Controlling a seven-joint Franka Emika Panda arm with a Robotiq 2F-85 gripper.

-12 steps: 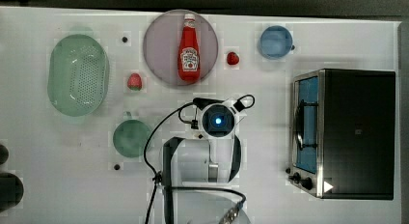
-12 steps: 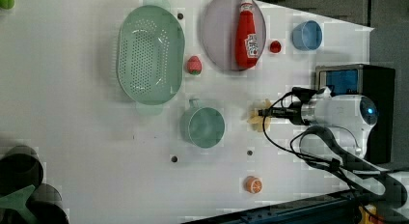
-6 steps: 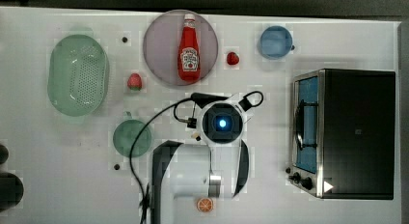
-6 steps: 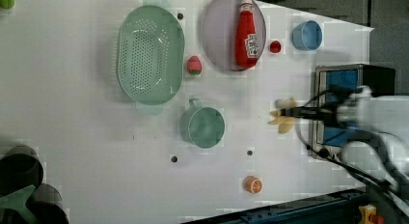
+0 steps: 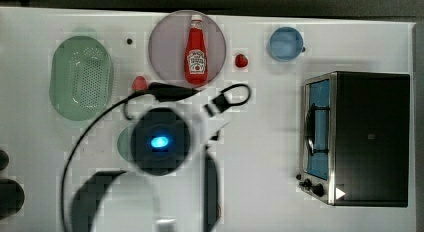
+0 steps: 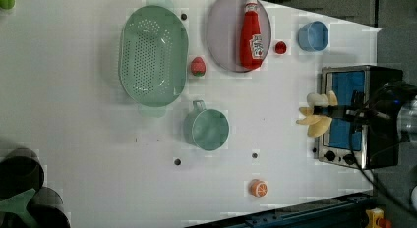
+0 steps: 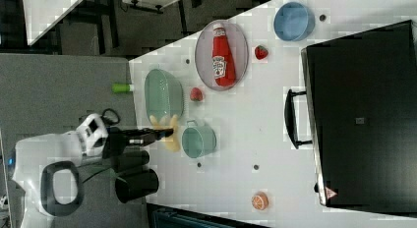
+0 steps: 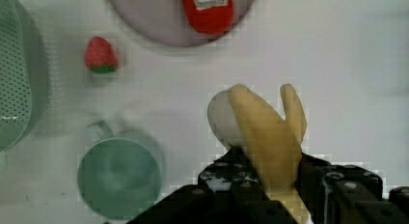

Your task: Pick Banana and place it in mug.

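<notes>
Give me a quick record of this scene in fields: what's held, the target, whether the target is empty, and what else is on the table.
held item: banana, lifted off the table
gripper: jaws shut on the banana
target: green mug, upright on the table
mug contents: empty as far as the wrist view shows
task stage: banana picked, not yet in the mug
plate: holds a ketchup bottle
other items: colander, blue mug, strawberry, orange slice, toaster oven
</notes>
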